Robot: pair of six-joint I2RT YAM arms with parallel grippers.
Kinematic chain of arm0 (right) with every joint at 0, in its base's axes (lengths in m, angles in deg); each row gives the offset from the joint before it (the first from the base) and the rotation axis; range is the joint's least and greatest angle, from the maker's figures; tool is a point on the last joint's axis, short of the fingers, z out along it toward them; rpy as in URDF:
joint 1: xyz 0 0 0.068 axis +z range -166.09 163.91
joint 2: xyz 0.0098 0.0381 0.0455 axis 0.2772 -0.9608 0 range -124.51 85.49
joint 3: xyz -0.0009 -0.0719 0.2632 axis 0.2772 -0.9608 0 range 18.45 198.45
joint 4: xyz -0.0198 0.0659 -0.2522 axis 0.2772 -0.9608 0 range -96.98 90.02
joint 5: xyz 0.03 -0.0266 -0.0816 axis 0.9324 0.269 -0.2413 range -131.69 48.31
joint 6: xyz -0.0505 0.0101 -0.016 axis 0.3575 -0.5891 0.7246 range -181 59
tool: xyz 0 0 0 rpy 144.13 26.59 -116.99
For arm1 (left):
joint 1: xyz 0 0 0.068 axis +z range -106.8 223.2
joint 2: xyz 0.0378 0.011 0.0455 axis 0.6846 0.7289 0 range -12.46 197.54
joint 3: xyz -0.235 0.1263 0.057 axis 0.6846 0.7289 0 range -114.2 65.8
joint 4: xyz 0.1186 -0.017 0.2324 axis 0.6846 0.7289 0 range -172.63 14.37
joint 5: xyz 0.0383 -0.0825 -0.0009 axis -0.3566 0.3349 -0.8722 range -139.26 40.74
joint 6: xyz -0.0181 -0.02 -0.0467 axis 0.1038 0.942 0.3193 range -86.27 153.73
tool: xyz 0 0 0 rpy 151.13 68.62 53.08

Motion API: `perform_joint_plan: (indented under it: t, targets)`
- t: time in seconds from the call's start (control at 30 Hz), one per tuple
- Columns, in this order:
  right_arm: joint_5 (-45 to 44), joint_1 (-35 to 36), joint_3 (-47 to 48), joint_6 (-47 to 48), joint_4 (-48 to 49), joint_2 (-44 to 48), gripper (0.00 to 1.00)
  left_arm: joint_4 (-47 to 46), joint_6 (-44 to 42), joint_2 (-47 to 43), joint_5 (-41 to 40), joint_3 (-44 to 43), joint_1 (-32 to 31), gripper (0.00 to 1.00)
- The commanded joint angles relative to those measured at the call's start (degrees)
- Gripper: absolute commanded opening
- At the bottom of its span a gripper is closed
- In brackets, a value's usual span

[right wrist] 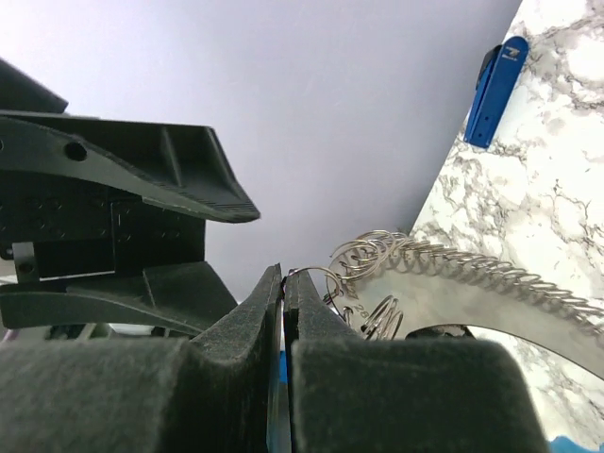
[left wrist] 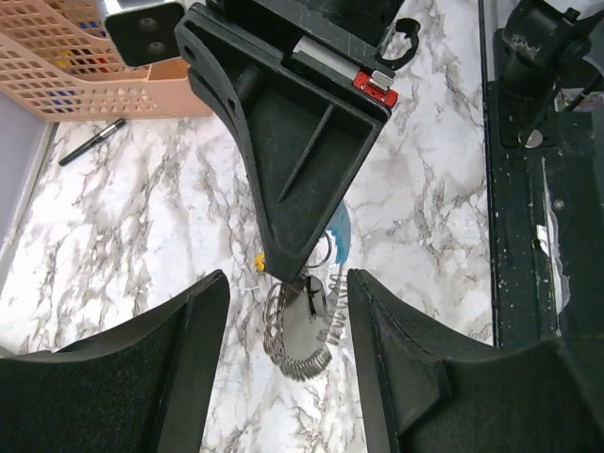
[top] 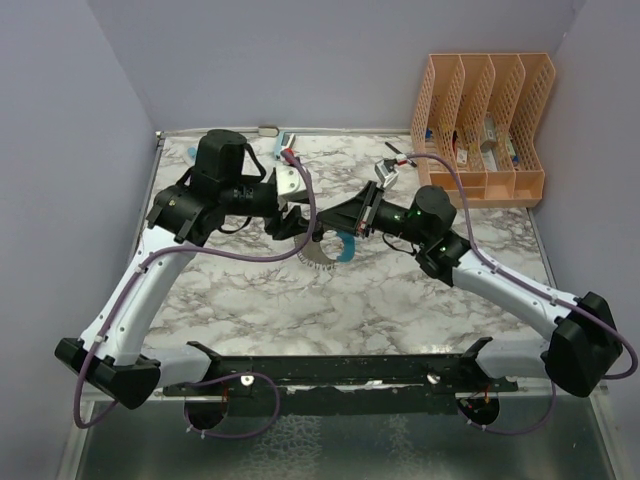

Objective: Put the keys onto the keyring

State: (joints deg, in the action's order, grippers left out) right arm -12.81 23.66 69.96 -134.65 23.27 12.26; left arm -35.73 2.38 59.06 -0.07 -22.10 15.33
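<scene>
The keyring (top: 322,256) hangs well above the marble table, a gray ribbed loop (left wrist: 294,351) with a light-blue section (left wrist: 341,236). My right gripper (right wrist: 284,274) is shut on a thin wire loop at the keyring's top and reaches in from the right (top: 343,228). A small yellow key (left wrist: 259,262) shows beside that gripper's tip. A small dark piece (left wrist: 314,300), perhaps the black key, lies against the loop. My left gripper (left wrist: 288,278) is open, its fingers (left wrist: 193,368) standing on either side of the keyring without touching it.
An orange slotted organizer (top: 480,120) stands at the back right. A black pen (left wrist: 92,142) lies near it. A blue-handled tool (right wrist: 497,90) lies near the back wall. A black rail (top: 340,372) runs along the near edge.
</scene>
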Motion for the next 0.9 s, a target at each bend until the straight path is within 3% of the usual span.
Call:
perform_joint_plan:
  t: [0.0,0.23,0.47,0.67,0.87]
  targets:
    - [-7.27,0.09,-2.11,-5.25,4.25,2.75,0.01,-1.06,-0.1,-1.44,-3.04,-0.39,-0.24,0.56]
    - [-14.39,0.14,-5.14,-11.69,4.09,5.47,0.01,-1.08,0.33,-2.21,0.05,5.49,-0.25,0.42]
    - [-18.22,0.16,-7.23,-20.7,2.97,7.35,0.01,-5.35,0.99,-1.62,-0.99,11.78,-0.33,0.48]
    - [-21.16,0.16,-8.28,-27.08,0.22,8.85,0.01,-8.8,2.88,-0.3,-0.94,10.72,-0.38,0.5]
    - [-23.57,0.13,-4.15,-35.27,-12.91,9.76,0.01,-11.58,5.0,1.33,-0.92,8.43,-0.42,0.5]
